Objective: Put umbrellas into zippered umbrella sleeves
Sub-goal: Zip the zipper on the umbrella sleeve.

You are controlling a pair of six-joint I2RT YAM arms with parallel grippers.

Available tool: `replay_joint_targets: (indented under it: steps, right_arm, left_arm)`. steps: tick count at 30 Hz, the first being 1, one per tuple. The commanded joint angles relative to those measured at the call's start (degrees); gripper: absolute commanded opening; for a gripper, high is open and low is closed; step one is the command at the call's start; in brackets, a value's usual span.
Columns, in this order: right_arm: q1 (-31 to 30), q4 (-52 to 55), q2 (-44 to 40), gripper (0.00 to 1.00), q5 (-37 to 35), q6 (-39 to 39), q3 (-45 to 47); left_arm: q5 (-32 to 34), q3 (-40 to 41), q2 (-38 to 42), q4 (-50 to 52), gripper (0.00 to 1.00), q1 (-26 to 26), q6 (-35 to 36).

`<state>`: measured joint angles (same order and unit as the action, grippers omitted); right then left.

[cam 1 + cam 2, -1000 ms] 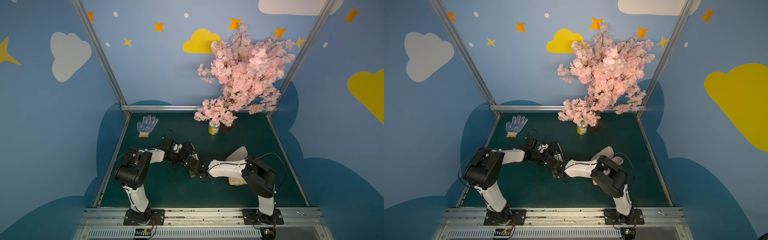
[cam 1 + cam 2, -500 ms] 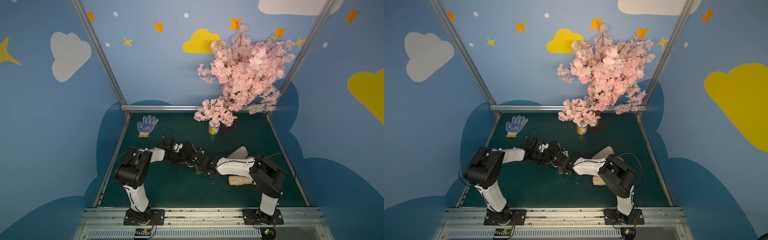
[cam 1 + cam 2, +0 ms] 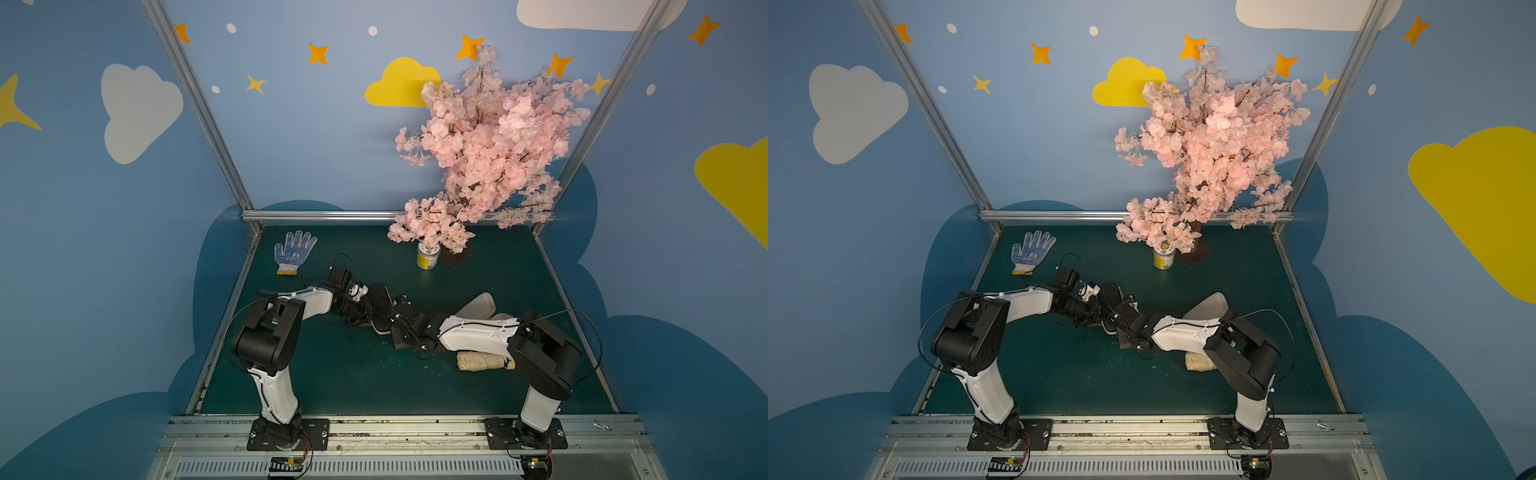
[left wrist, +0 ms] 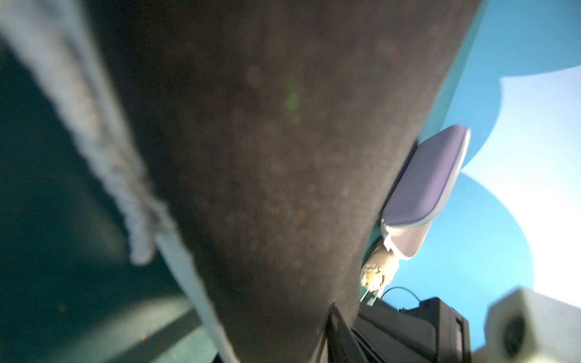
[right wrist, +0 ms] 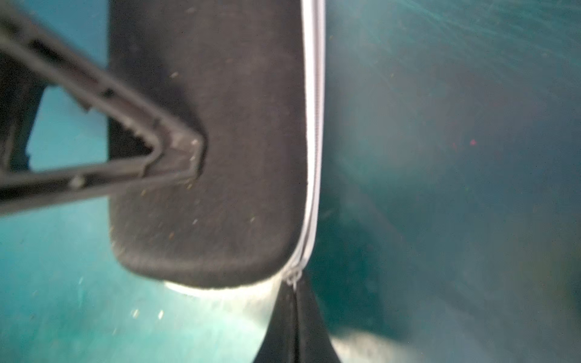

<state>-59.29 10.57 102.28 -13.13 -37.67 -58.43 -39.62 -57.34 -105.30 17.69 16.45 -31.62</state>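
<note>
One yellow-labelled jar (image 3: 427,259), print unreadable; right gripper (image 5: 295,301) pinches black sleeve (image 5: 220,188).

Both top views are evenly lit and sharp, with only soft shadows on my worktop (image 3: 332,382). My wrist views are blurred at close range: the black sleeve (image 4: 267,157) fills the left one out of focus, and the wall (image 4: 550,157) glares white at three o'clock.
</note>
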Motion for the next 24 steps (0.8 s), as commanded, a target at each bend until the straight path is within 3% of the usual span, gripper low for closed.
replay_joint_targets:
  steps: [1, 4, 8, 11, 15, 19, 24]
  right_arm:
    - [-2.3, 3.93, -2.15, 0.0, -0.07, -1.79, 0.2]
    - [-3.89, 3.54, -0.61, 0.0, 3.08, -3.66, -0.98]
    - [-5.55, 1.51, 2.41, 0.0, 7.15, -6.44, -3.54]
    - [-6.58, 0.12, 5.44, 0.0, 9.05, -7.82, -6.35]
    - [-7.66, -0.87, 7.59, 0.0, 10.46, -8.65, -9.5]
    - [-8.4, -0.38, 8.19, 0.0, 10.78, -8.04, -10.93]
    - [-8.39, -0.8, 8.02, 0.0, 10.75, -8.33, -9.69]
  left_arm:
    - [6.61, -3.36, -0.28, 9.41, 0.4, -0.97, 4.08]
    - [6.51, -2.73, 3.73, 6.28, 0.51, -2.38, 1.2]
    - [8.62, 6.26, 14.18, -0.79, 0.62, -4.93, -5.87]
    - [12.81, 14.9, 22.35, -2.18, 0.63, -6.4, -9.68]
    - [13.57, 27.75, 29.86, -12.61, 0.65, -6.34, -17.9]
    - [14.13, 37.02, 31.43, -27.88, 0.66, -6.28, -26.05]
    - [15.04, 40.61, 27.74, -40.67, 0.66, -4.28, -31.76]
